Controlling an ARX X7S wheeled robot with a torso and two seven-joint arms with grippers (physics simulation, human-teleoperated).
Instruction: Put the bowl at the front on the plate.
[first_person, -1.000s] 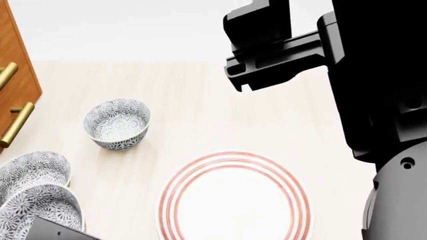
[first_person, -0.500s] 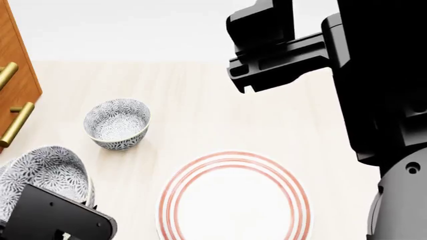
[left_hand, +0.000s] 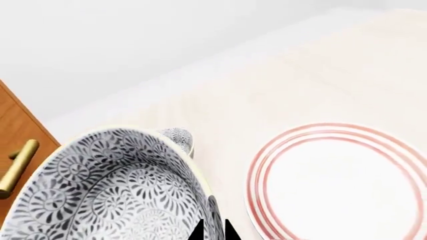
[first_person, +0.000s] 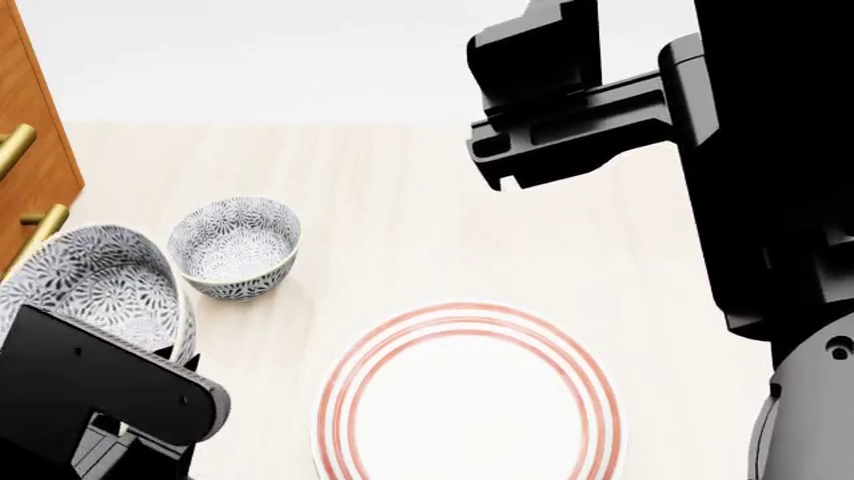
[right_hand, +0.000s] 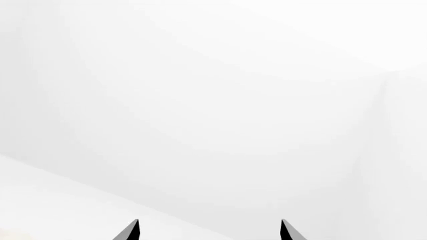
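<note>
Bowl (first_person: 100, 285) left of plate (first_person: 467, 400)

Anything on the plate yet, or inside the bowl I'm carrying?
The plate is bare. The bowl at the left gripper looks empty, though its base is out of frame.

Bright, even, diffuse light, crisp render without blur, faint soft shadows, right wrist view nearly washed-out white

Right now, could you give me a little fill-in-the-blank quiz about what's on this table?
1. The plate has thin rings coloured ____.
2. The left tool grips a patterned ____.
3. The other bowl stands on the ____.
4. The plate carries ____ bowls.

Missing words: red; bowl; table; no
</note>
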